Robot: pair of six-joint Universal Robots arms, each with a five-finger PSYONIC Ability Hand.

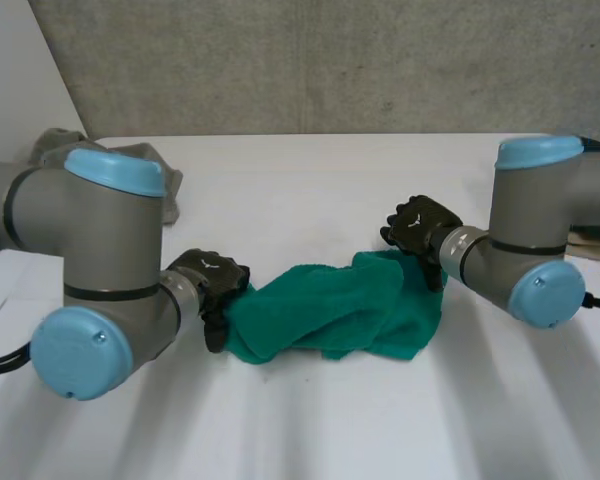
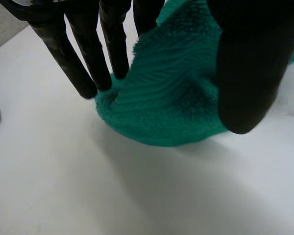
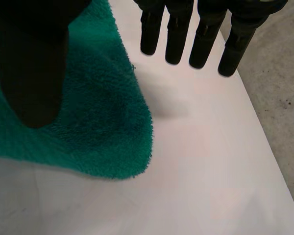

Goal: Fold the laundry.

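You have the green towel point(image 1: 330, 315) lying bunched in the middle of the white table point(image 1: 310, 190). Its long axis runs from one hand to the other, so each hand stands at one end of it. The left hand point(image 1: 212, 280) is at the left end. In its wrist view the fingers point(image 2: 90, 63) are straight and a little spread, with their tips touching the towel's edge. The thumb point(image 2: 250, 73) is well apart above the cloth, and nothing is pinched. The right hand point(image 1: 420, 225) is at the far right corner, also with straight fingers point(image 3: 176, 34). They hang over bare table just beside the towel's edge, and the thumb point(image 3: 29, 63) is over the cloth. I judge both hands equally near, and each must close on its own end before the towel can be spread. A grey cloth point(image 1: 55, 145) lies behind the left arm. I can read no brand or writing, and the pale mark on each hand's back is too small to tell.
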